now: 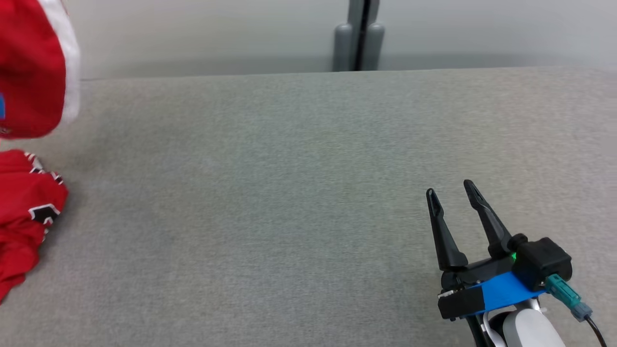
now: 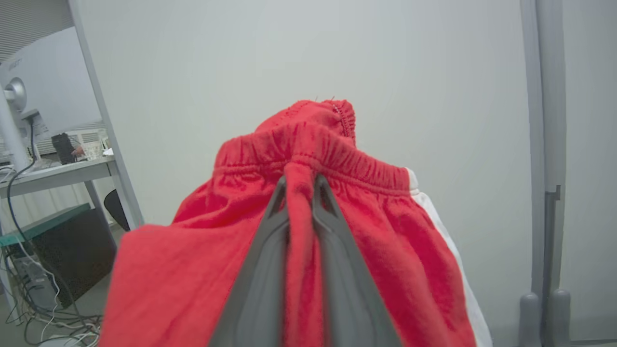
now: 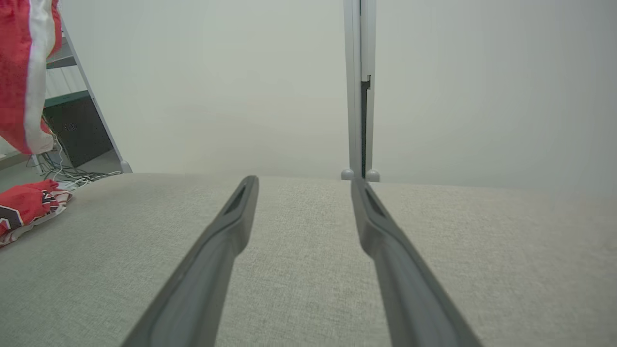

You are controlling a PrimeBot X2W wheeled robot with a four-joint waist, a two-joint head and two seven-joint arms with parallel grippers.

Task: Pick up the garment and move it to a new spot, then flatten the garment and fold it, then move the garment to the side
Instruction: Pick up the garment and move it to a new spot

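Note:
The garment is a pair of red shorts with a white side stripe and an elastic waistband [image 2: 313, 154]. My left gripper [image 2: 299, 185] is shut on a pinch of red cloth just below the waistband, holding it up in the air. In the head view the lifted garment [image 1: 29, 67] hangs at the upper left, and a separate red cloth with black-and-white trim rests on the grey table [image 1: 289, 193] at the left edge. My right gripper [image 1: 450, 190] stands open over the table at the lower right, nothing between its fingers [image 3: 231, 226].
A grey post [image 1: 359, 33] rises behind the table's far edge. A shelf frame [image 2: 96, 120] with a monitor, a black box and loose cables on the floor [image 2: 43, 318] stands off to the left. The table's surface stretches bare between the garment and my right gripper.

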